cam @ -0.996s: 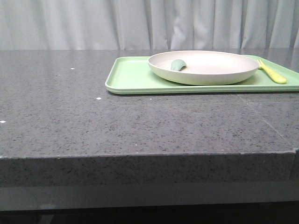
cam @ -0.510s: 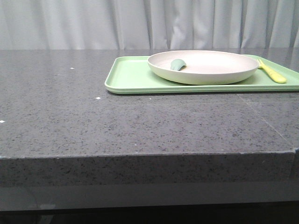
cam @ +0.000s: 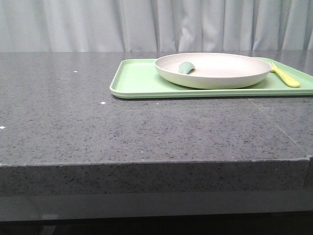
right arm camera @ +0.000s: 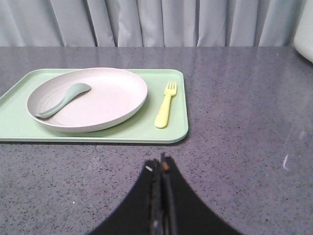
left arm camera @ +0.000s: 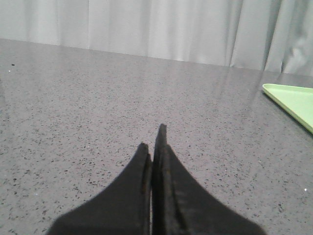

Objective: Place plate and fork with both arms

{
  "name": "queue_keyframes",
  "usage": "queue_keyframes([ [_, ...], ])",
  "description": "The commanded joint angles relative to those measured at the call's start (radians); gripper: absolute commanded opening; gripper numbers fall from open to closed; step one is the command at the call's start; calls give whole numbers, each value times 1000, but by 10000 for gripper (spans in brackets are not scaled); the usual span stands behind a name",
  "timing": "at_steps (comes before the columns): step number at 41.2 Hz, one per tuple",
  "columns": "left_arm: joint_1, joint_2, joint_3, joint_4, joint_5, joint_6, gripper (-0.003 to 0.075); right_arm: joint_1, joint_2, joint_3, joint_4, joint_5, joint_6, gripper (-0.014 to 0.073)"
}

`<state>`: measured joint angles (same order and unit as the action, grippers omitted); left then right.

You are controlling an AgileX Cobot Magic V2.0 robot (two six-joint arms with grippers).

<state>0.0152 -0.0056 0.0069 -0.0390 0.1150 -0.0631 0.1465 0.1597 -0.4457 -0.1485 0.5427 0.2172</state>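
The cream-white plate (cam: 212, 70) sits on the light-green tray (cam: 137, 81) at the back right of the table; it also shows in the right wrist view (right arm camera: 93, 98). A small grey-green curved piece (right arm camera: 63, 100) lies in the plate. The pale-yellow fork (right arm camera: 165, 104) lies on the tray just right of the plate, also seen in the front view (cam: 284, 75). My right gripper (right arm camera: 162, 164) is shut and empty, over bare table a little in front of the tray. My left gripper (left arm camera: 153, 139) is shut and empty over bare table, left of the tray's corner (left arm camera: 293, 100). Neither arm shows in the front view.
The dark grey speckled table (cam: 98, 127) ends in a front edge (cam: 146, 164) close to the camera. Pale curtains (cam: 146, 24) hang behind it. A pale object's edge (right arm camera: 305, 29) shows at the far right in the right wrist view.
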Motion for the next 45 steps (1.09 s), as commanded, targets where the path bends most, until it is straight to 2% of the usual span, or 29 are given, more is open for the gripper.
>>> queue_keyframes([
  [1, 1, -22, 1, -10, -90, -8, -18, 1, 9, -23, -19, -79, -6, -121],
  [16, 1, -22, 1, -10, -90, -8, -18, -2, 7, -4, -28, -109, -12, -121],
  [25, 1, -20, 1, -10, -90, -8, -18, -5, -42, 167, 121, -292, -197, -121],
  [34, 1, -20, 1, -10, -90, -8, -18, -65, -192, 359, 213, -337, -198, -121],
  [40, 1, -20, 1, -10, -90, -8, -18, -83, -189, 471, 217, -425, -198, -121],
  [45, 1, -20, 1, -10, -90, -8, -18, -83, -189, 470, 217, -409, -198, -121],
])
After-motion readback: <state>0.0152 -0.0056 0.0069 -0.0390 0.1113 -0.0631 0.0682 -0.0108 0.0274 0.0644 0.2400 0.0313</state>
